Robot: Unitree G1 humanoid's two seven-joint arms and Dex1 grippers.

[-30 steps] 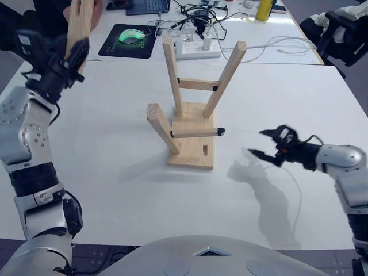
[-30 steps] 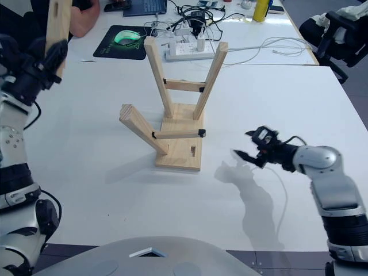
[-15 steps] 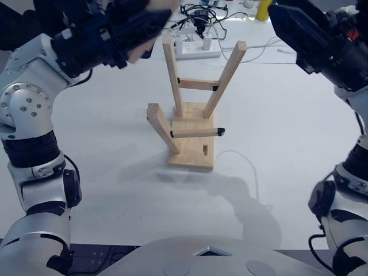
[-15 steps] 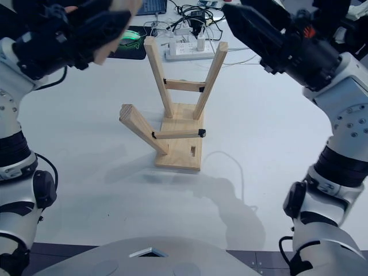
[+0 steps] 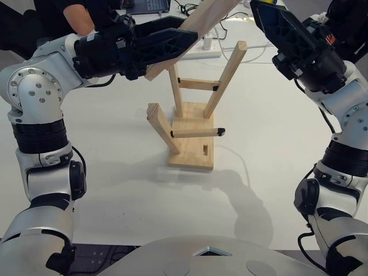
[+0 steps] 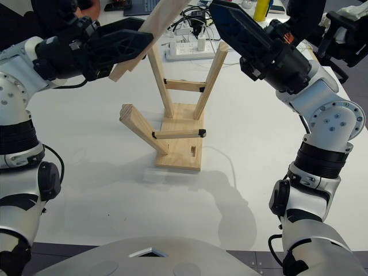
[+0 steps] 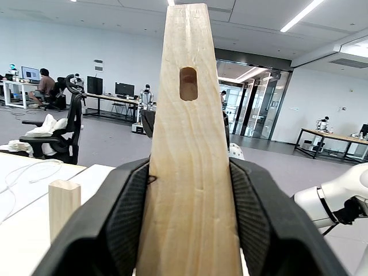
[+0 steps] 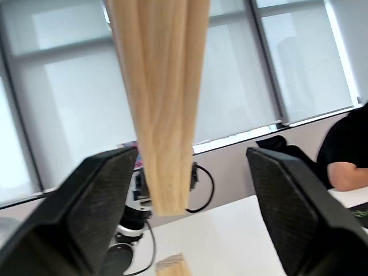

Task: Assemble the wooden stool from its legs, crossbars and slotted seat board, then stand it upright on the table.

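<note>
Pale wood: a loose stool leg [image 5: 204, 17] is clamped between the fingers of the left tool [image 7: 190, 169], high over the desk [image 5: 86, 144]. Its long axis slants from the left tool up and across toward the right tool [image 8: 188, 164]. The right tool is spread wide, its fingertips still short of the leg's far end; the right wrist view shows gaps on both sides, which the head views hide. The left wrist view shows an oval slot [image 7: 188, 83] in the leg's face. Below, the seat board [image 5: 192, 155] lies flat on the desk, two upright legs [image 5: 172, 75] rising from it joined by a crossbar [image 5: 198, 84], and a third leg [image 5: 161, 126] leaning left with a second crossbar [image 5: 195, 133].
</note>
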